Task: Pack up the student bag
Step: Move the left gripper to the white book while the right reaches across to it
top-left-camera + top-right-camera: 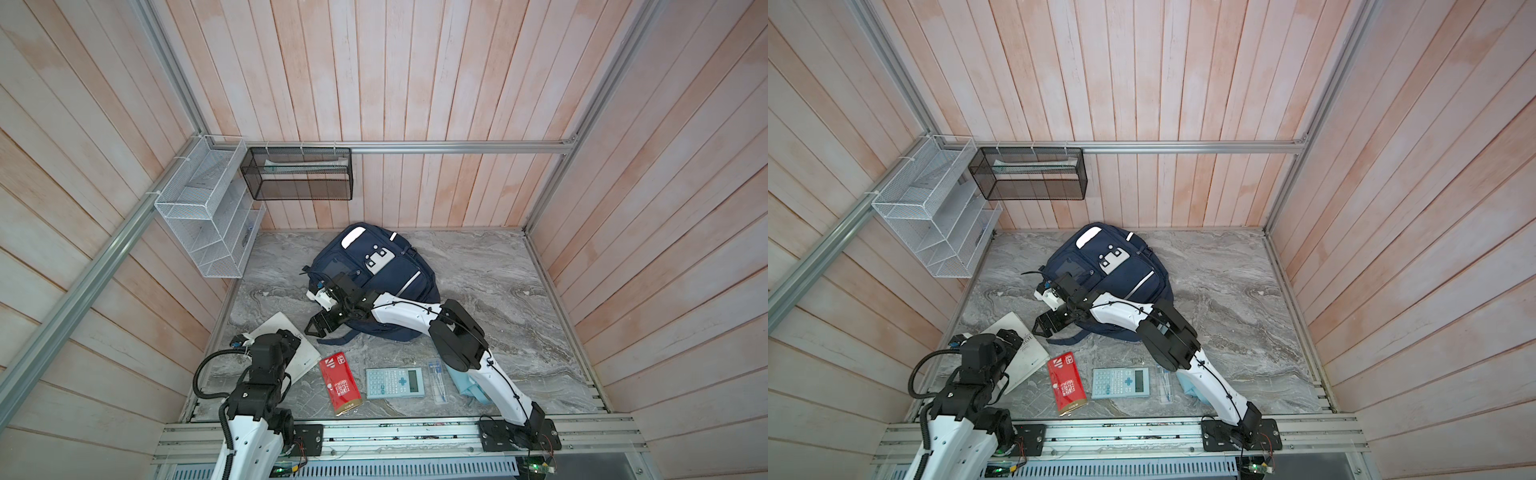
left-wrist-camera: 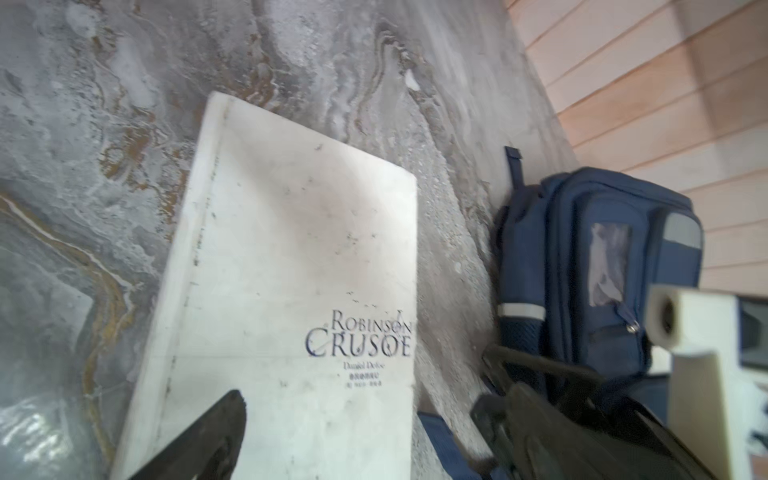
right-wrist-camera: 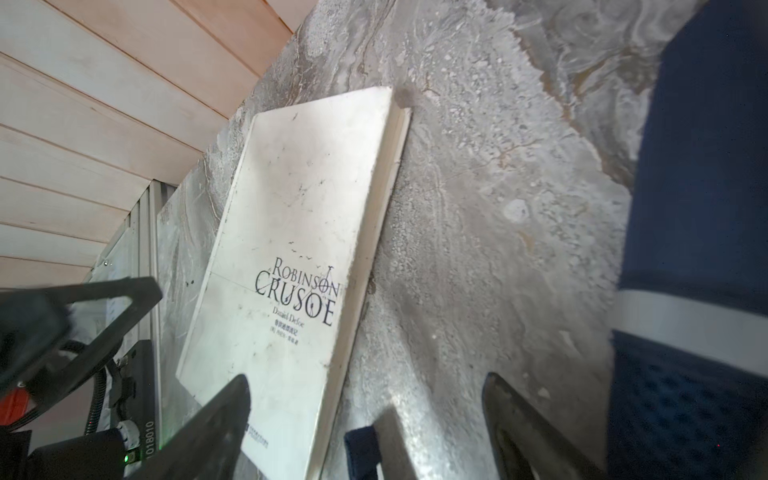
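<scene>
The student bag [image 1: 374,278] lies front-up at the centre rear of the worktop [image 1: 519,299], in both top views just below the middle of the frame. No open compartment shows; whether a zip is undone cannot be told.

The right hand [image 1: 318,326] hangs over the bag's lower left edge, fingers apart and holding nothing; a loose navy strap [image 3: 361,449] ends between them. The left hand [image 1: 282,340] hovers over a white book [image 2: 291,249] at lower left, jaws apart, empty.

Along the lower edge lie a red packet [image 1: 341,383], a calculator [image 1: 395,382], a clear case [image 1: 437,382] and a light-blue pouch [image 1: 467,390] partly under the right arm. None is packed.

Risks, as judged:
- Both hands stand near the book; a joint approach could bring them into collision.
- The book lies flat, so the fingers may skid off its cover.
- The strap could snag in the right hand and drag the bag.
- With no mouth held open, an item would land on the fabric and slide off.
</scene>
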`<state>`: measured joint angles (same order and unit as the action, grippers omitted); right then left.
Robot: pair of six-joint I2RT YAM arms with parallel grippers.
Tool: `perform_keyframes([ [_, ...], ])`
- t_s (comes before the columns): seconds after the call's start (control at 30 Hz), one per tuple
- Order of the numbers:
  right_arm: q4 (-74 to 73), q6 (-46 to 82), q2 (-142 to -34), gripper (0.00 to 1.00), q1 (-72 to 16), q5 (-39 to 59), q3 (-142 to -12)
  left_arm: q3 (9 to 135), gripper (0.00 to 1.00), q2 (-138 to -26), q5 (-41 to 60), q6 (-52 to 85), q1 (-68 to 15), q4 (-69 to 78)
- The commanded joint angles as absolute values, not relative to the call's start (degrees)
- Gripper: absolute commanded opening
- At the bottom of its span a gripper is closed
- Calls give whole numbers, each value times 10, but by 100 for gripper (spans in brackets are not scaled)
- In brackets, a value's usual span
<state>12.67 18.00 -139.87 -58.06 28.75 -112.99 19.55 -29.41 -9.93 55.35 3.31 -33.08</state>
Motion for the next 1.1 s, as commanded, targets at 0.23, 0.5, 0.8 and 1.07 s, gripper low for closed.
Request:
perform_keyframes([
  [0.23,204,177,-1511,81,-585,343,-1306,182,99,-367,45,476,217,-251],
  [0.5,256,206,-1596,80,-583,375,-1395,113,99,-455,87,499,251,-142],
  [0.8,201,255,-1616,70,-593,432,-1384,94,85,-533,131,487,255,-44],
  [1.07,127,328,-1623,27,-592,450,-1388,97,81,-581,172,466,255,-2],
])
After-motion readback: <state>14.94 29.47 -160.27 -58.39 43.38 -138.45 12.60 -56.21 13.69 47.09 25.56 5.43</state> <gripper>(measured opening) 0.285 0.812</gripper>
